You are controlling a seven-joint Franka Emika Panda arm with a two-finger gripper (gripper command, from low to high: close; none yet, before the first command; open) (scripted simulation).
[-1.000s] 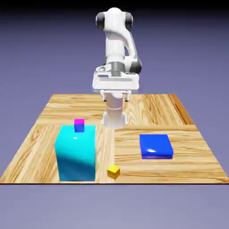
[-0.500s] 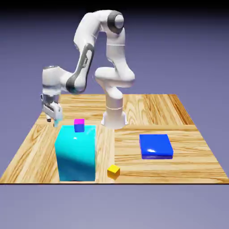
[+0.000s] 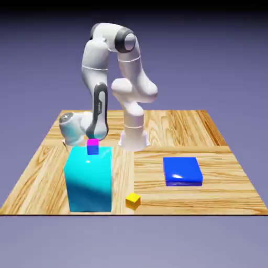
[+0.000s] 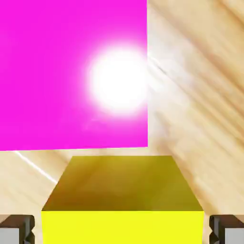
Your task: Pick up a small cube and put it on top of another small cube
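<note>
"Behind the cyan block, at the exterior view's left, the hand is hidden; which step is in hand?"

"The grasp, as judged from the hand view. A yellow cube is framed by the gripper, whose fingers are set wide, with a thin gap seen at each side. Nothing is shown to be gripped."

"And the magenta surface?"

"It is seen beside the cube, large in the picture. It may belong to the magenta-topped block, though that can't be confirmed with the hand screened from the exterior view."

"Where is the other small cube to be found?"

"By the table's near edge, a gold cube is seen, well apart from the arm. It is probably meant as the base."

"What is called for next?"

"The fingers should be closed evenly on the yellow cube, and a straight lift made, so that the magenta thing is not brushed. Height should then be kept over the cyan block before the cube is lowered onto the gold one."
</note>
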